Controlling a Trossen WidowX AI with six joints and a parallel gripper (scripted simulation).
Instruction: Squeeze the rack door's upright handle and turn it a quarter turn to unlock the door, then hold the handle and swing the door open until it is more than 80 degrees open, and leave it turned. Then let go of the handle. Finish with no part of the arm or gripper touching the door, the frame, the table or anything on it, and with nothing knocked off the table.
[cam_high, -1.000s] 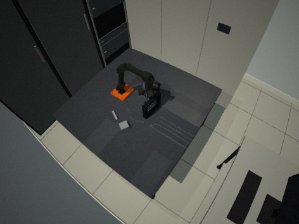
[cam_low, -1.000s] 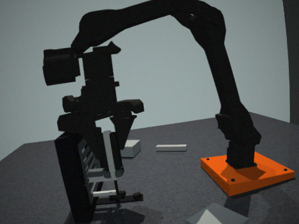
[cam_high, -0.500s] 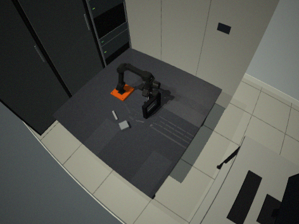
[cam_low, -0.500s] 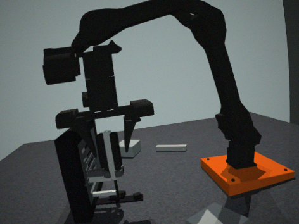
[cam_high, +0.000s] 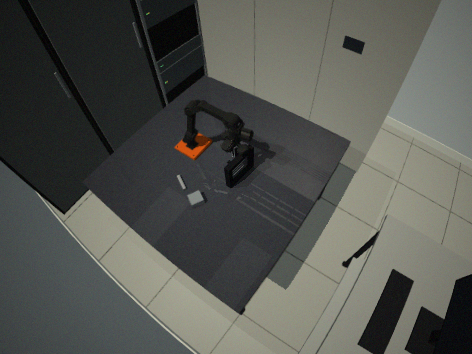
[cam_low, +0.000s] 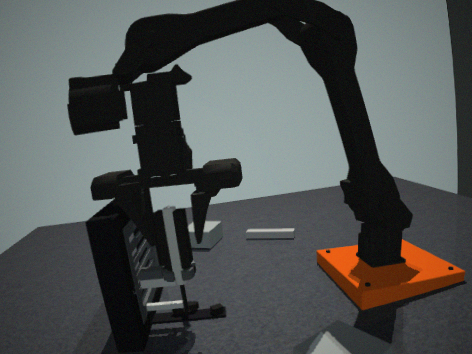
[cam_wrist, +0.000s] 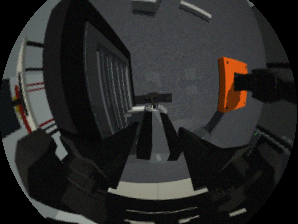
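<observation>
Two fingers (cam_low: 201, 212) stand apart around the handle (cam_low: 172, 245) (cam_wrist: 158, 135); its slim bar probably turns stiffly, best gripped mid-height

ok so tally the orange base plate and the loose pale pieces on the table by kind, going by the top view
base plate, orange: 1
block, pale, squarish: 1
strip, pale, narrow: 1
total: 3
</observation>
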